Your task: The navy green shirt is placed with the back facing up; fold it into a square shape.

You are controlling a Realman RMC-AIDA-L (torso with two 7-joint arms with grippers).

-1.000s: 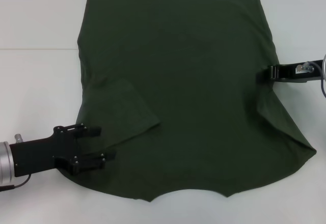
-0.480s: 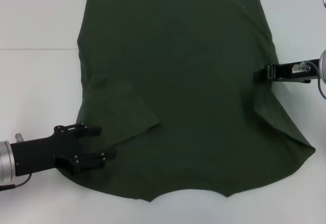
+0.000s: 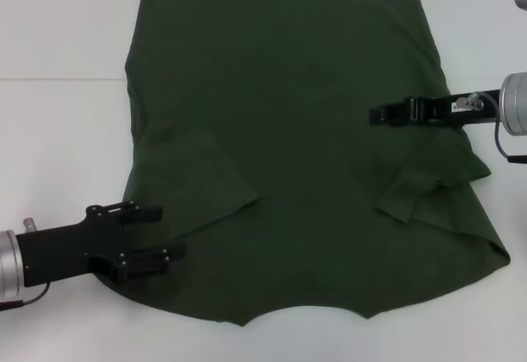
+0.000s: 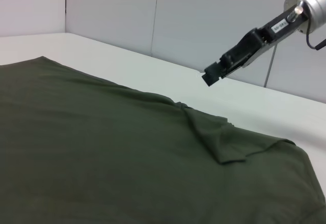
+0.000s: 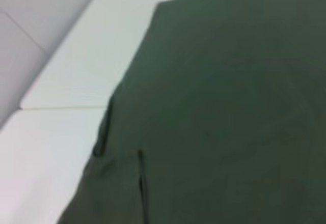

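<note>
The navy green shirt (image 3: 296, 132) lies spread flat on the white table, plain side up, and fills most of the head view. Its left sleeve (image 3: 202, 177) is folded inward onto the body. The right sleeve (image 3: 424, 189) lies folded inward too, in a rumpled flap (image 4: 224, 140). My left gripper (image 3: 167, 231) is open at the shirt's near left edge, its fingers over the cloth and holding nothing. My right gripper (image 3: 380, 115) hangs in the air over the shirt's right half, carrying no cloth (image 4: 213, 75).
The white table (image 3: 58, 132) shows bare on the left of the shirt and along the near edge (image 3: 272, 341). A pale wall (image 4: 204, 15) rises behind the table in the left wrist view.
My right gripper has moved inward from the shirt's right edge to above its body. The right sleeve, held up by that gripper before, now lies folded in. The left arm has not moved.
</note>
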